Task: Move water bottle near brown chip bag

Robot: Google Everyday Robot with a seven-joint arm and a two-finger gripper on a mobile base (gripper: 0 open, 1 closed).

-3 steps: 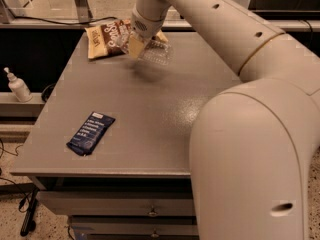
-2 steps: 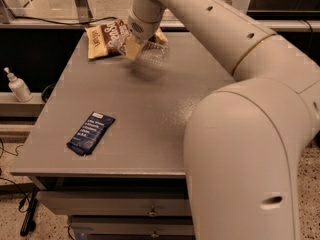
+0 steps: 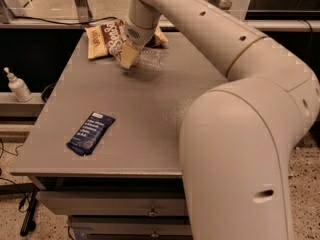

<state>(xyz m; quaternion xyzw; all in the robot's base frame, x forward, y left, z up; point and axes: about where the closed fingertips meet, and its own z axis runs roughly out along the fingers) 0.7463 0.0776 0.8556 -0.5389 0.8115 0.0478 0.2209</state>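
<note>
The water bottle [image 3: 151,59], clear and ribbed, lies sideways in my gripper [image 3: 129,55] at the far side of the grey table [image 3: 150,114]. The gripper is opening to let go of the bottle low, just over the tabletop, with a shadow under it. The brown chip bag [image 3: 106,39], dark brown with tan ends and white lettering, lies flat right behind and to the left of the gripper, almost touching it. The bottle's cap and label are hidden by the gripper.
A dark blue bar wrapper [image 3: 91,133] lies near the table's front left. A white pump bottle [image 3: 18,86] stands on a ledge left of the table. My arm [image 3: 235,134] covers the table's right side. Drawers sit under the front edge.
My gripper has come down and slightly left with the water bottle, closer to the tabletop beside the chip bag. The bag and the wrapper have not moved.
</note>
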